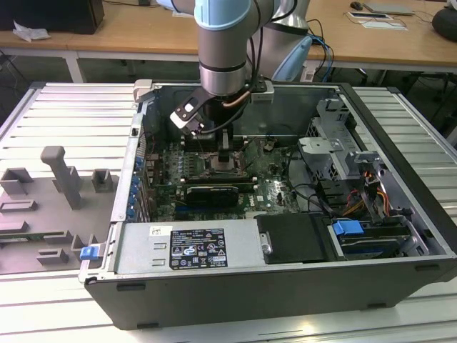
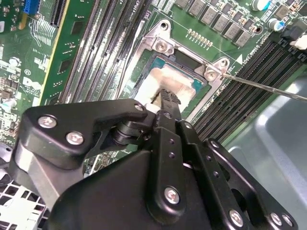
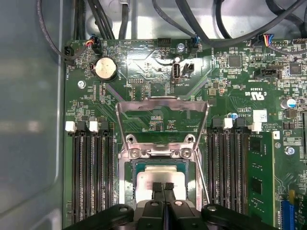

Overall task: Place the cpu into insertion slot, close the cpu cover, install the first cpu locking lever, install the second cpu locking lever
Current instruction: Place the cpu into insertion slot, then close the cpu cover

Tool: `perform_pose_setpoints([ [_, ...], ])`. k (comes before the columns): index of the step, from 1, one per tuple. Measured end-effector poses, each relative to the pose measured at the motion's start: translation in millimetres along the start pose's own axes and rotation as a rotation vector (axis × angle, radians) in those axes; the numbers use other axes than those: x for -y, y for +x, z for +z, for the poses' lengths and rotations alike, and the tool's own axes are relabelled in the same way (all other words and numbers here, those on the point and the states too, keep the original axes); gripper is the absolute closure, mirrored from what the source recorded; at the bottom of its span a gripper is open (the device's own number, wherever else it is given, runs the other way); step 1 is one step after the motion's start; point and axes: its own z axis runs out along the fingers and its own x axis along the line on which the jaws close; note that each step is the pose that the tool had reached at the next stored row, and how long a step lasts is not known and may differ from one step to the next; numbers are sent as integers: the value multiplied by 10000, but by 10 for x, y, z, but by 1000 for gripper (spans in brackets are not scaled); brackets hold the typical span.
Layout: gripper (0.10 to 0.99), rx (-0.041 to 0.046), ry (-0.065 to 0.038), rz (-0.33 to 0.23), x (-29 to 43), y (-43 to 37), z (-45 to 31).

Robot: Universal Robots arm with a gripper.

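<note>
A printed label [image 1: 196,248] sits on the silver power supply [image 1: 136,250], at the computer case's [image 1: 285,300] seven o'clock side in the exterior view. Fine white lettering dots the green board [image 3: 144,62]. Little of it is legible.

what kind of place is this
Most likely a robotics lab or test workshop: a robot arm reaches into an open desktop computer case that lies on a slatted metal table, with wooden desks behind it.
</note>
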Motion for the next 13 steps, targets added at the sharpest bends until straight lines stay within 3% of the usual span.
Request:
perform_pose_setpoints([
  [6,980,-1,0,0,-3,1,-37],
  [8,980,0,0,0,-7,1,-101],
  [13,980,0,1,0,-11,2,-161],
])
